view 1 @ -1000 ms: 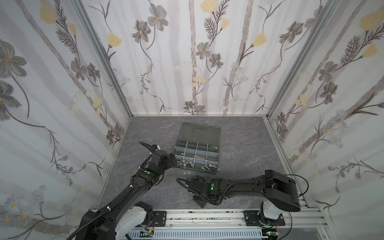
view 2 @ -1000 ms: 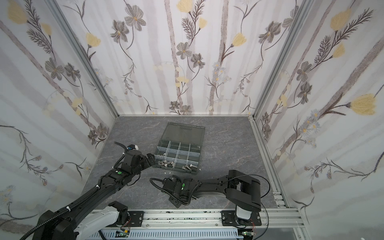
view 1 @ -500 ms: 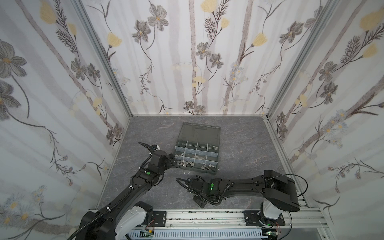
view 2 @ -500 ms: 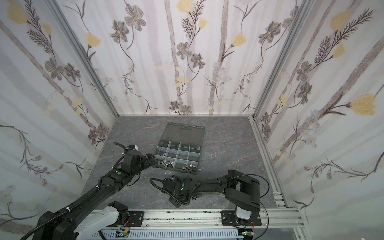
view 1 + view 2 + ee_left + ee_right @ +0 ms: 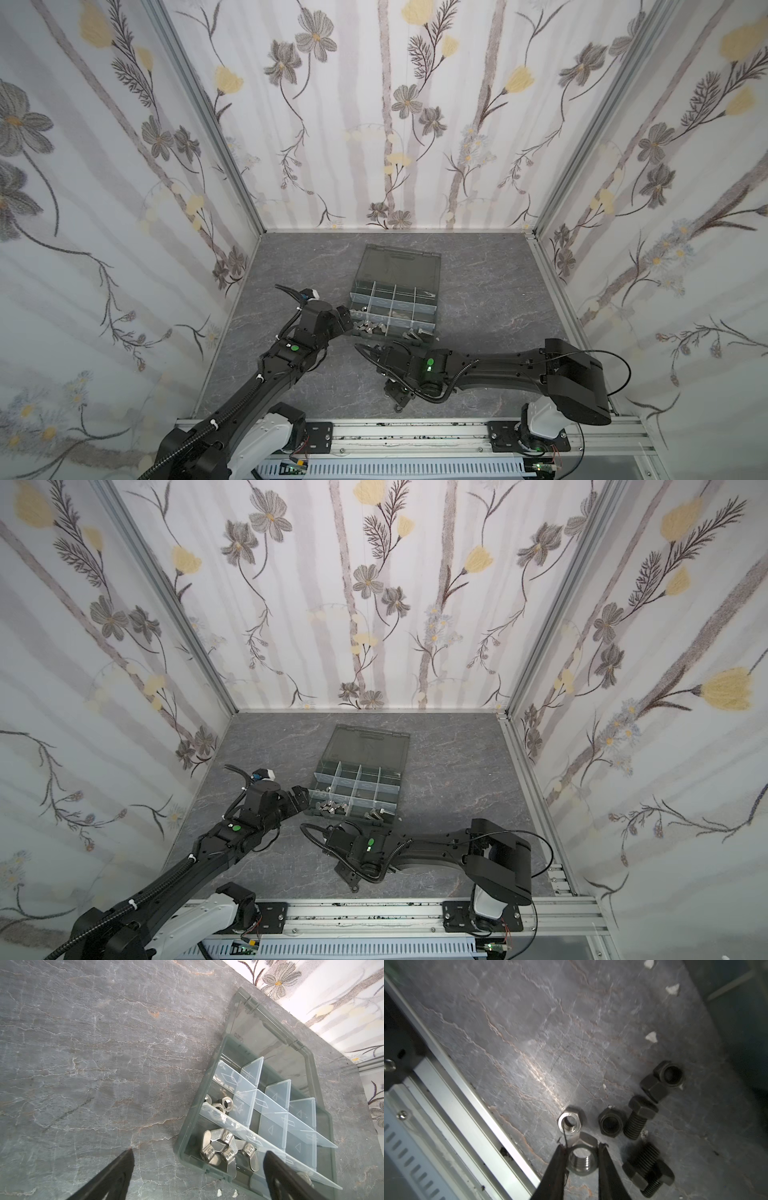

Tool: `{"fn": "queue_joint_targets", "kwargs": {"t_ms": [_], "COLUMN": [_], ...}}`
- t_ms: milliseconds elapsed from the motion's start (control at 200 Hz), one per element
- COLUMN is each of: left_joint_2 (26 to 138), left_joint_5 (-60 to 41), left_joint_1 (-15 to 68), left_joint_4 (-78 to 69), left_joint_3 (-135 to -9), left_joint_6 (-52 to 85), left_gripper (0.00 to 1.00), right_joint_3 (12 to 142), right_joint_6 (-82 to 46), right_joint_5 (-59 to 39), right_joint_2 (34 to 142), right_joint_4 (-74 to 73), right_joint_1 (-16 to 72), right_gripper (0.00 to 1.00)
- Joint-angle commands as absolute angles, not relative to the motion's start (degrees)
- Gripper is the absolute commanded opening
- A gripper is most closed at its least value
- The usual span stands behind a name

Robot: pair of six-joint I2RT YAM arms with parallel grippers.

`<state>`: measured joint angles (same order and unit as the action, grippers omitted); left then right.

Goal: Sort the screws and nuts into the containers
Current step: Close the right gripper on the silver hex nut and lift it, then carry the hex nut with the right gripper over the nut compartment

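Observation:
In the right wrist view my right gripper (image 5: pixel 581 1147) is shut on a silver hex nut (image 5: pixel 582 1160) that lies on the grey floor close to the front rail. Beside it lie a silver hex nut (image 5: pixel 570 1123), two black nuts (image 5: pixel 611 1125) and black screws (image 5: pixel 638 1118). My left gripper (image 5: pixel 198 1150) stands open at the near left corner of the organiser box (image 5: pixel 187 1147), with nothing between its fingers. One of the box's containers holds wing nuts (image 5: pixel 220 1147), and another holds hex nuts (image 5: pixel 220 1105). Both top views show the box (image 5: pixel 356 286) (image 5: pixel 320 771).
The box's smoky lid (image 5: pixel 399 266) lies open flat toward the back wall. The aluminium front rail (image 5: pixel 467 1093) runs close beside the right gripper. White flecks (image 5: pixel 651 1036) dot the floor. Patterned walls enclose the floor on three sides.
The right gripper's fingers have closed in on the silver hex nut. Both arms have stayed nearly where they were.

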<state>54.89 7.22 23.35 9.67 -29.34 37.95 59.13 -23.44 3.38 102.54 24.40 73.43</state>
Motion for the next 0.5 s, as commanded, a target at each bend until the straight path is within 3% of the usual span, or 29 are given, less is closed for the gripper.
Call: {"fn": "queue_joint_targets", "kwargs": {"t_ms": [0,205,495], "left_joint_2": [54.4,54.1,52.3], "left_joint_5": [7.2,6.8,5.8], "left_joint_1": [23.3,23.2,23.0], "left_joint_4": [8.8,8.8,8.8], "left_joint_3": [-29.4,-29.5,-28.4], "left_joint_6": [38.8,38.7,39.8], "left_gripper": [1.00,1.00,1.00], "right_joint_3": [61.8,72.8,94.4], "right_joint_6": [-20.4,-14.1,-10.5], "right_joint_5": [4.7,6.0,2.4], "right_joint_2": [100.7,103.7,118.9], "right_joint_4": [22.7,21.4,20.1], "right_joint_1": [70.5,61.3,53.1], "right_gripper": [0.22,0.23,0.23]}}
